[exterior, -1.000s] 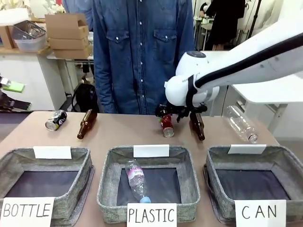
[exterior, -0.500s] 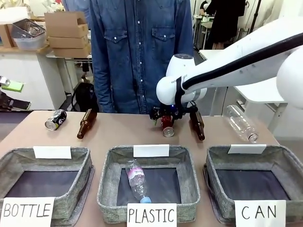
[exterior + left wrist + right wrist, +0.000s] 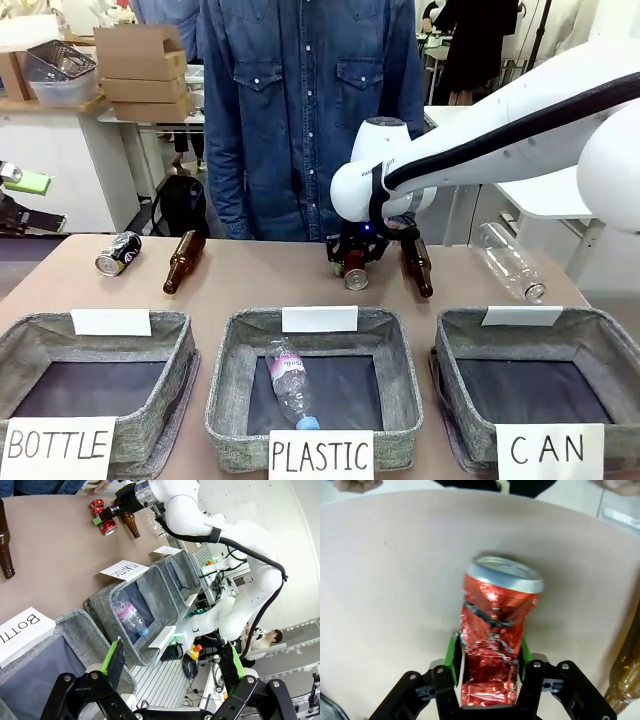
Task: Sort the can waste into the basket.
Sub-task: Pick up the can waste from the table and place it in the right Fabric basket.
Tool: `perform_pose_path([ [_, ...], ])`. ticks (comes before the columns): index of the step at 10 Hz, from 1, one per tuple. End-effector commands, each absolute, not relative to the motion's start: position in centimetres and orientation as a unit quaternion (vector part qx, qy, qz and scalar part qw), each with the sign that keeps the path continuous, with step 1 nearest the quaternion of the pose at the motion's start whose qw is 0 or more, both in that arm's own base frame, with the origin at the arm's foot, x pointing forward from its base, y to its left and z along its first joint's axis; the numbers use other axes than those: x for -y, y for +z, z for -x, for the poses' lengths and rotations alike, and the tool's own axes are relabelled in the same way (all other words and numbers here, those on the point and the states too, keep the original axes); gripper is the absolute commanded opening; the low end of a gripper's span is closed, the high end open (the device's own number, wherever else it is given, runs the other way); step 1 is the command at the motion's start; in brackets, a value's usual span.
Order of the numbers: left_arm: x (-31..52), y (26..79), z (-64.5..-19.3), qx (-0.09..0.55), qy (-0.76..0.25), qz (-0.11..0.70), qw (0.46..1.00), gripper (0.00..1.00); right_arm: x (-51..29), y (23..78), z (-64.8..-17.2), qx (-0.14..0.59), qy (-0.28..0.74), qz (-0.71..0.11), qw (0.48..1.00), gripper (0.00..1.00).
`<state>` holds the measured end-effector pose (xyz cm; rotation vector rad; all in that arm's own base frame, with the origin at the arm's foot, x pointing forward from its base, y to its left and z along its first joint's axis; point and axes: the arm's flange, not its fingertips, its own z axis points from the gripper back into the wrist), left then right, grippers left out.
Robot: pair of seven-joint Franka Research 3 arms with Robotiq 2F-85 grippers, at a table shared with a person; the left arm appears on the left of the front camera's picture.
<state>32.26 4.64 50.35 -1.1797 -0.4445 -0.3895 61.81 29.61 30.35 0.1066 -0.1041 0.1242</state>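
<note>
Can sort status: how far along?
Done: nothing, the square grey fabric basket signed CAN holds no can. In hand: right tool gripping the crumpled shiny red metal can at the far side of the table. Left: binning it, then the dark silver-ended metal can, far left.

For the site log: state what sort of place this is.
Probably a robotics lab staged for waste sorting: a white robot arm reaches over a table bearing a BOTTLE basket, a PLASTIC basket and a CAN basket; cardboard boxes stand on a bench behind.
</note>
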Motion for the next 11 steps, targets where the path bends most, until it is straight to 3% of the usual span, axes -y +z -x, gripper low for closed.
perform_pose_path([
  [1, -4.5, 50.5, -32.3, 0.216, -0.188, 0.554, 0.781, 1.00, -30.2, 30.5, -62.3, 0.055, 0.049, -0.035, 0.997, 0.00],
  [7, -4.5, 50.5, -32.3, 0.216, -0.188, 0.554, 0.781, 1.00, -31.1, 32.7, -60.5, 0.050, 0.092, -0.040, 0.994, 0.00],
  [9, -4.5, 50.5, -32.3, 0.216, -0.188, 0.554, 0.781, 1.00, -33.3, 37.7, -55.8, 0.006, 0.158, -0.026, 0.987, 0.00],
  [11, -4.5, 50.5, -32.3, 0.216, -0.188, 0.554, 0.781, 1.00, -33.2, 44.3, -47.8, -0.062, 0.233, -0.050, 0.969, 0.00],
])
